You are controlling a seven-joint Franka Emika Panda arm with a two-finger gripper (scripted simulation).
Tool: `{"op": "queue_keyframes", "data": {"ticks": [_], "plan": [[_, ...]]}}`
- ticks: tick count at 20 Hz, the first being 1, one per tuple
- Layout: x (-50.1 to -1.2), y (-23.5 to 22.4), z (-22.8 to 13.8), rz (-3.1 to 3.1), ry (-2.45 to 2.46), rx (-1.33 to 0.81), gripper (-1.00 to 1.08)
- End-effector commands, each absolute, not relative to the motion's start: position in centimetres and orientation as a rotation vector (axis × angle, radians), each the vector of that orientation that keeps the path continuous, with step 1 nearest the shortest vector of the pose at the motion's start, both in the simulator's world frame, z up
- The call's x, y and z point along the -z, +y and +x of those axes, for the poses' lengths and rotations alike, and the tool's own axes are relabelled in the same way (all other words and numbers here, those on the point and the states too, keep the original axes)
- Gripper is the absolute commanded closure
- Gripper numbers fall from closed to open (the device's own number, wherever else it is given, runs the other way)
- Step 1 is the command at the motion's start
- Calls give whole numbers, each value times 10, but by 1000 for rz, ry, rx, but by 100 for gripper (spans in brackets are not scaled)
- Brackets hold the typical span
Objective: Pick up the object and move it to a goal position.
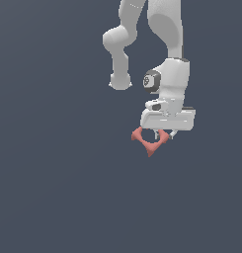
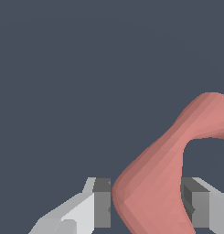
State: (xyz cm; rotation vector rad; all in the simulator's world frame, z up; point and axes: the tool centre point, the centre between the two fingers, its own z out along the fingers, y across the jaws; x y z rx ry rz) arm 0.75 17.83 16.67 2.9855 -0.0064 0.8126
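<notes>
Here the wrist view puts the gripper [image 2: 147, 208] closest to the lens, its two grey fingers [image 2: 101, 203] standing on either side of the salmon-pink block [image 2: 154, 192]. The far finger pad sits against the block's edge; between the nearer pad and the block a thin dark sliver shows, so contact on that side cannot be settled from this picture. The block's band fills the space between the pads and curves away from them, with part of its round centre hole showing as a dark notch beside the pink rim (only one corner and one side of the block fit in this view).

Further off, in the exterior view, the block [image 1: 150, 143] hangs below and to the left of the white hand, at roughly seven o'clock from the wrist, tilted so that one corner points down. The gripper [image 1: 159, 134] has its fingers about the block's right-hand corner, and the fingertips show below the hand's housing. Nothing but flat dark grey background surrounds the block. The arm [image 1: 164, 29] rises from the hand towards twelve o'clock and leaves the picture.
</notes>
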Motion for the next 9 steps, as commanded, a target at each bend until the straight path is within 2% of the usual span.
{"op": "queue_keyframes", "data": {"ticks": [1,9], "plan": [[-170,182,5,2985,-7,-812,108],[-172,186,4,2983,-5,-812,108]]}}
